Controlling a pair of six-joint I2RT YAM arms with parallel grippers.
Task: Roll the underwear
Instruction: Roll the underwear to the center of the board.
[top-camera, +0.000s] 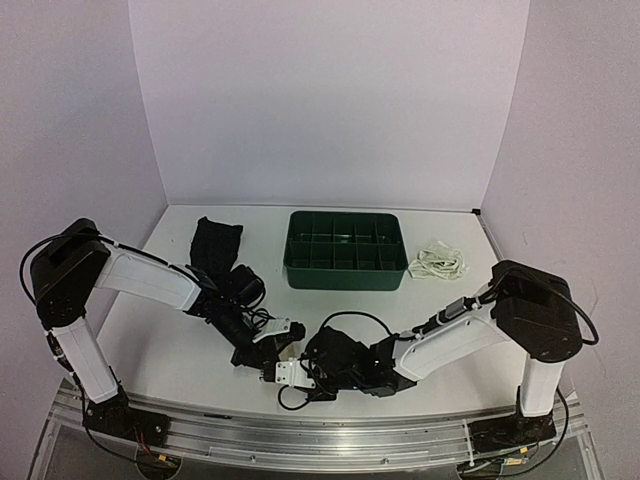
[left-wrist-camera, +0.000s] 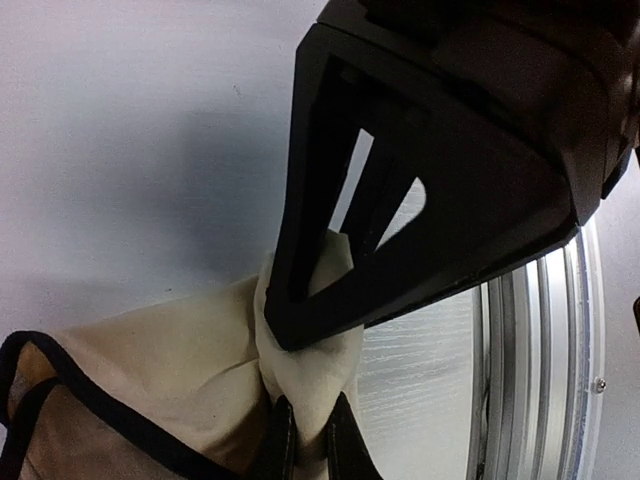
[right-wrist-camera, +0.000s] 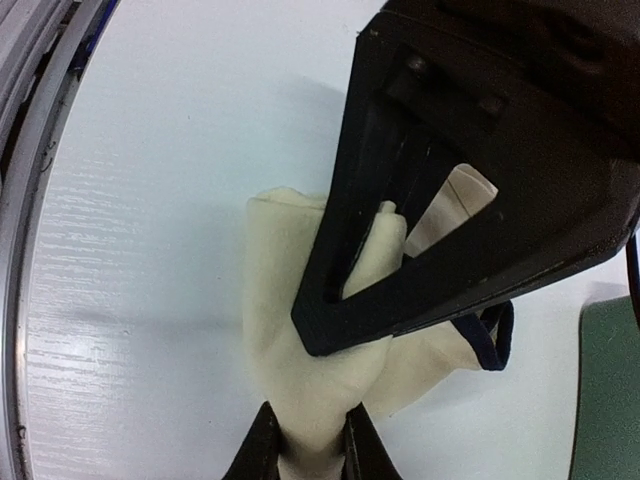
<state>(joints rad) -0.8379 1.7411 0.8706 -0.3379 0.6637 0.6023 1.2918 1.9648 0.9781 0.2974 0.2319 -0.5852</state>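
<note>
Top external view, entry: underwear, three pieces. At far left of worktop (top-camera: 170, 345), beside green tray (top-camera: 345, 278): black piece (top-camera: 215, 248), lying flat. Right of tray, toward far right corner: small white piece (top-camera: 440, 263), bunched. At middle of near edge: cream piece (left-wrist-camera: 150, 370), black-trimmed, gathered between two arms. Wrist views: left claw (left-wrist-camera: 308, 445) closed on one fold of cream cloth; right claw (right-wrist-camera: 305, 445) still closing on another fold. Handling, judged: light, limp, no stiffness, not fragile; likely to slump and unroll when let go. Best taken at trimmed hem, two points well apart, kept taut for rolling.
</note>
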